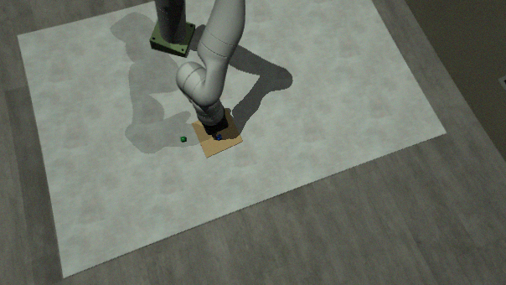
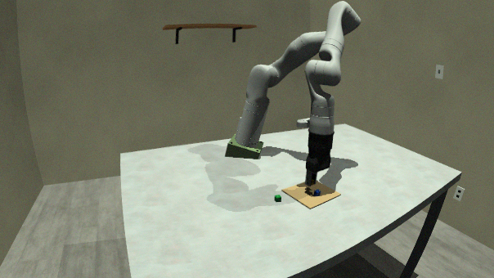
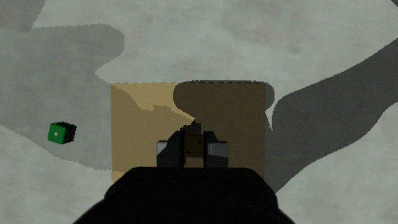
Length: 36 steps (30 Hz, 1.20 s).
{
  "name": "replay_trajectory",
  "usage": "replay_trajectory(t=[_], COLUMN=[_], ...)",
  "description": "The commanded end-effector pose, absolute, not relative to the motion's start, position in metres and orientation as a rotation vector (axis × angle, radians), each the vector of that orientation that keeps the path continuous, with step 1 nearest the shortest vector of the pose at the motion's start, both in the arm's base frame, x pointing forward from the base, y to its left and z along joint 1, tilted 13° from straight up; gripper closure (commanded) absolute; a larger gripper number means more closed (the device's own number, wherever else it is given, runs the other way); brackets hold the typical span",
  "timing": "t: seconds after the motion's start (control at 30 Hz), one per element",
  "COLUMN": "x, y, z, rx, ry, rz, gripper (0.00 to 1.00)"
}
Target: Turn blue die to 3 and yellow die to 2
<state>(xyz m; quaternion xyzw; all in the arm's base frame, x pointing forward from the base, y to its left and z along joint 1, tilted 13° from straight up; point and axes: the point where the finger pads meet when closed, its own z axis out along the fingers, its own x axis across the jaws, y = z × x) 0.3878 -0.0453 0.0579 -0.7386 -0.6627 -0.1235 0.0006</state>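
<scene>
My gripper (image 3: 194, 144) is shut on a small dark yellowish cube, the yellow die (image 3: 194, 144), and holds it low over the tan mat (image 3: 187, 125). In the side view the gripper (image 2: 311, 180) points straight down above the mat (image 2: 311, 194). The blue die (image 2: 317, 191) lies on the mat just beside the fingers; it also shows in the overhead view (image 1: 219, 137). It is hidden in the wrist view. The green die (image 3: 61, 133) lies on the table left of the mat, off it, with one pip facing the wrist camera.
The arm's green base (image 1: 172, 38) stands at the back of the white table. The arm casts wide shadows over the mat and the table around it. The green die (image 1: 183, 139) sits a short way from the mat's left edge.
</scene>
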Motion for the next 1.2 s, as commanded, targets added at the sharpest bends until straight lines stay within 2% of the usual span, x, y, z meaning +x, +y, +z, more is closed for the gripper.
replay_trajectory(t=[0.0, 1.17], x=[0.3846, 0.3852], y=[-0.0484, -0.0479], z=[0.0473, 0.0438], rx=[-2.326, -2.326], ry=[-2.068, -2.068], rz=[-0.366, -0.366], gripper=[0.66, 0.66])
